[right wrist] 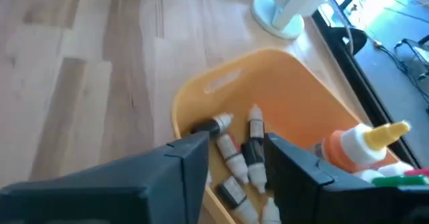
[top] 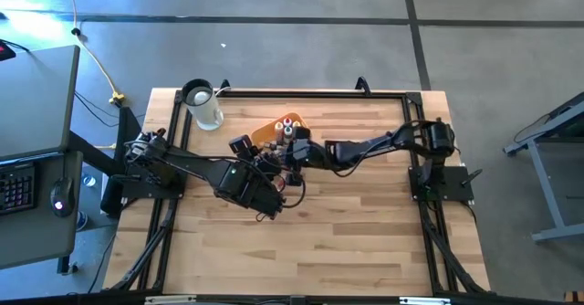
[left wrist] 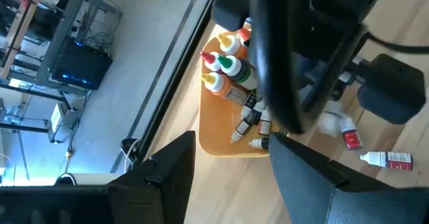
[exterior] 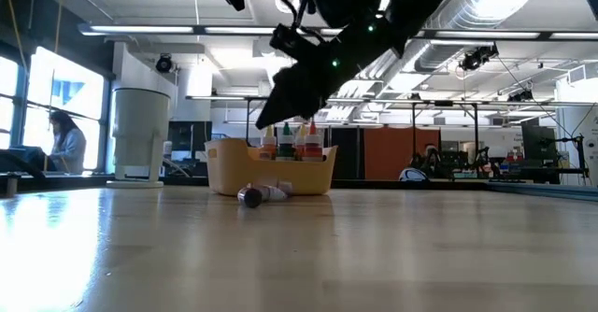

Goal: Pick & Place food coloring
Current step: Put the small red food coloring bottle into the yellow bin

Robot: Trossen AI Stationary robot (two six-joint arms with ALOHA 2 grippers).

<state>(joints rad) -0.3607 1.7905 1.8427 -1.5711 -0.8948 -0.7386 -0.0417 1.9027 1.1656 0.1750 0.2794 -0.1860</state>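
Observation:
The yellow-orange tray (top: 274, 127) sits near the table's far edge. Upright food coloring bottles (right wrist: 362, 143) with red, green and yellow caps stand in it, and small ones (right wrist: 251, 133) lie flat on its floor. Two more small bottles (left wrist: 348, 135) lie on the wood beside the tray, and one (exterior: 262, 195) shows in front of it in the low view. My right gripper (right wrist: 234, 147) hangs open just above the tray's lying bottles, holding nothing. My left gripper (left wrist: 231, 150) is open and empty on the near side of the tray (left wrist: 221, 133), raised above the table.
A white jug (top: 203, 104) stands left of the tray at the far edge. A black frame rail (top: 310, 92) runs along the table's far side. My right arm (left wrist: 295, 56) crosses over the tray in front of the left wrist camera. Bare wood lies toward the near edge.

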